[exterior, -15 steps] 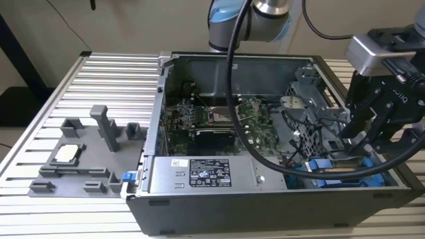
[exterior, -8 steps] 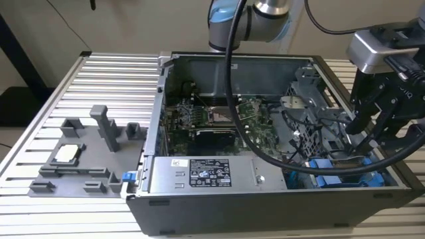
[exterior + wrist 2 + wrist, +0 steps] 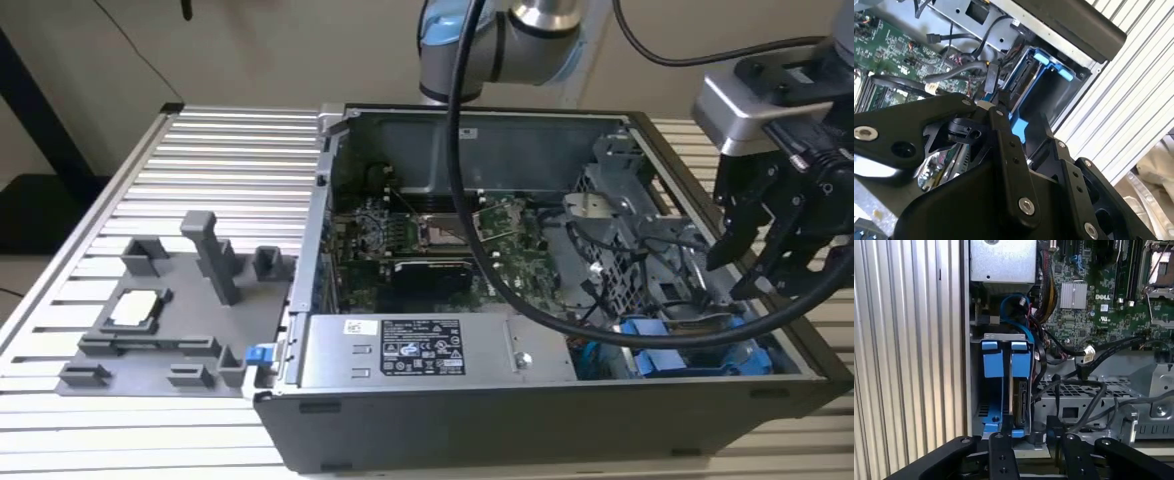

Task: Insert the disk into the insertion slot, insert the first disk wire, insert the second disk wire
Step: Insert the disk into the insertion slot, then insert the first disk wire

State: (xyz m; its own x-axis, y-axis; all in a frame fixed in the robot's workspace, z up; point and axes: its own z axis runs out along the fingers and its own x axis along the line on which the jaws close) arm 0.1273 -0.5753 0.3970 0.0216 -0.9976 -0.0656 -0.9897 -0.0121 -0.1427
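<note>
Disk [image 3: 1021, 402] stands on edge in the slot [image 3: 999, 336] — blue tabs [image 3: 1004, 360] at its end — in one corner of the case [image 3: 534, 435]. Black wires [image 3: 1081, 371] lie loose inside the case just beside the slot, plugs unconnected. Gripper [image 3: 758, 265] hangs over that same corner of the case — jaws part open, nothing held between them.

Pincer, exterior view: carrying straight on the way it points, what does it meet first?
Likely the disk in its blue carrier, seated in the insertion slot; black cables lie close beside, and depth is unclear.
</note>
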